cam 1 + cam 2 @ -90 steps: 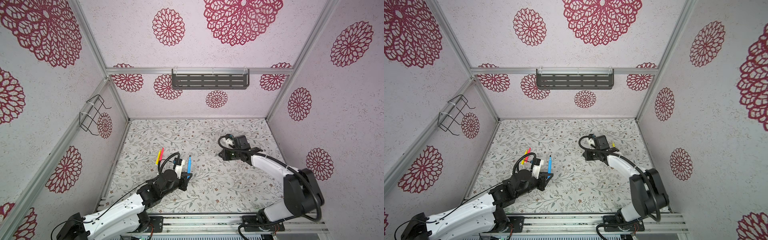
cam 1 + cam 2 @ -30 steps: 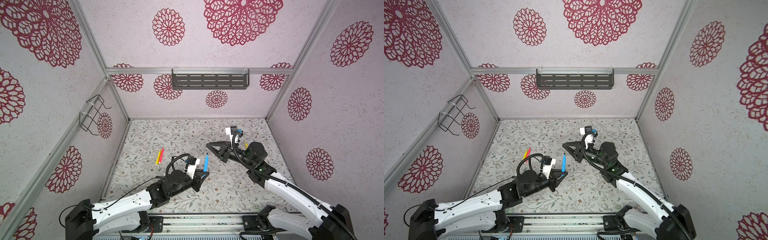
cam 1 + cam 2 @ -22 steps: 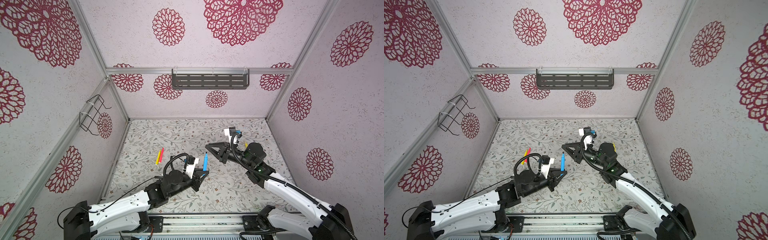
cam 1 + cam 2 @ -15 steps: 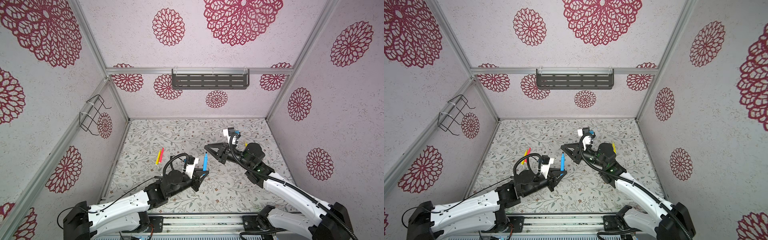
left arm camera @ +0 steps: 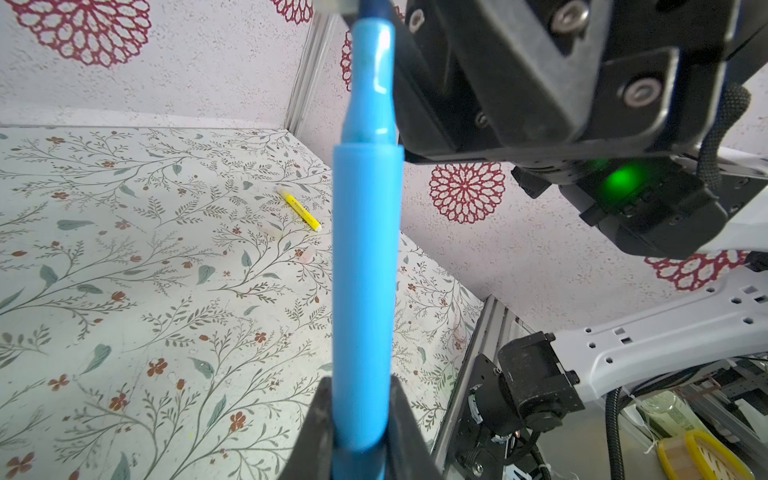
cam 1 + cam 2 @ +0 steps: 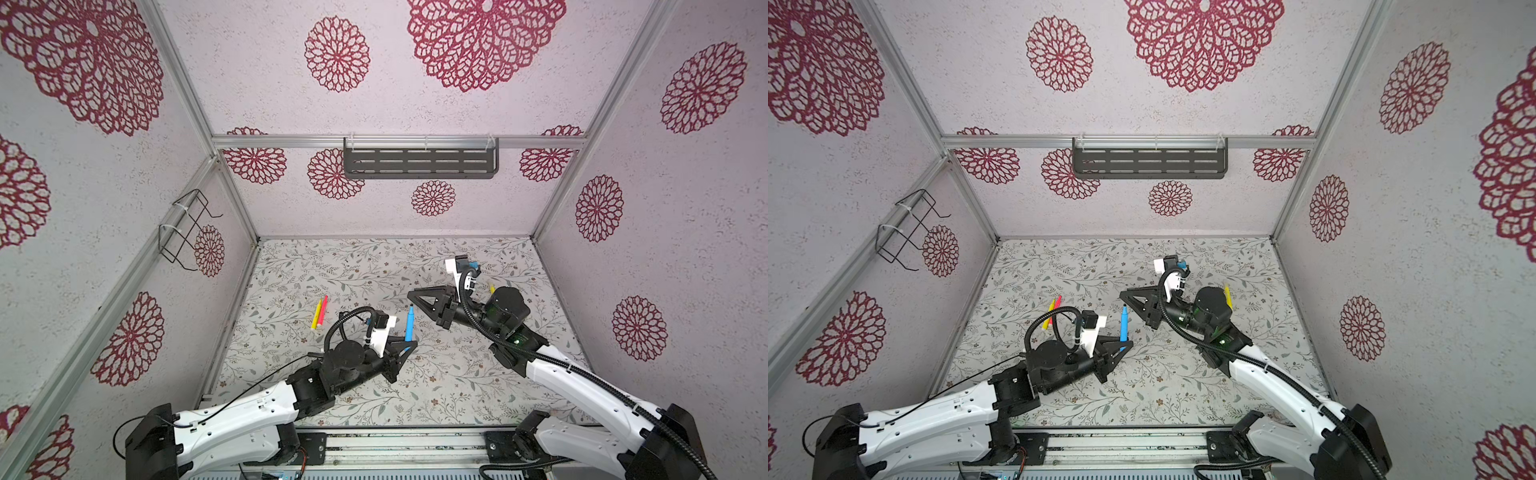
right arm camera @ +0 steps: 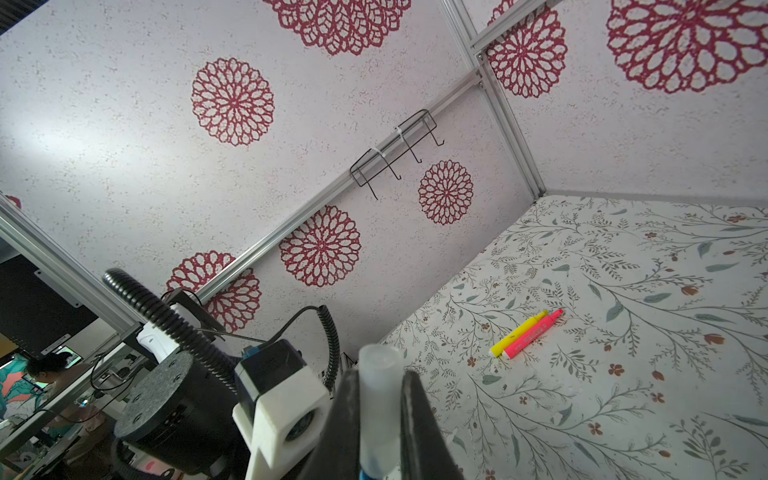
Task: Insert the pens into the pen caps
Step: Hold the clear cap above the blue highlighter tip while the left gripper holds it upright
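So, mid-mating on the blue pen (image 6: 409, 327). Left jaws are clamped on its lower barrel and hold it roughly upright over the middle of the desk (image 6: 374, 266), nib end up. That leaves the upper half free for a cap to slide on.

Right jaws are closed on a clear cap (image 7: 379, 399), pinched by its sides so the mouth is left clear. In both top views they sit right at the pen's tip. The left wrist view puts the cap's rim just beside the dark nib at the frame edge, and I cannot tell whether the nib is inside. The right wrist view shows blue at one end of the cap, so my read is at or just into engagement.

Both parts are up in the air, presumably so either arm can trim alignment. The risk is a slight tilt, where the rim catches the barrel's shoulder.

Left to do, by my read:
- The yellow pen (image 6: 316, 314) and pink pen (image 6: 323, 309) lie side by side, touching, toward the desk's left edge.
- The second yellow pen (image 6: 491, 286) lies near the right edge, beside the right arm.
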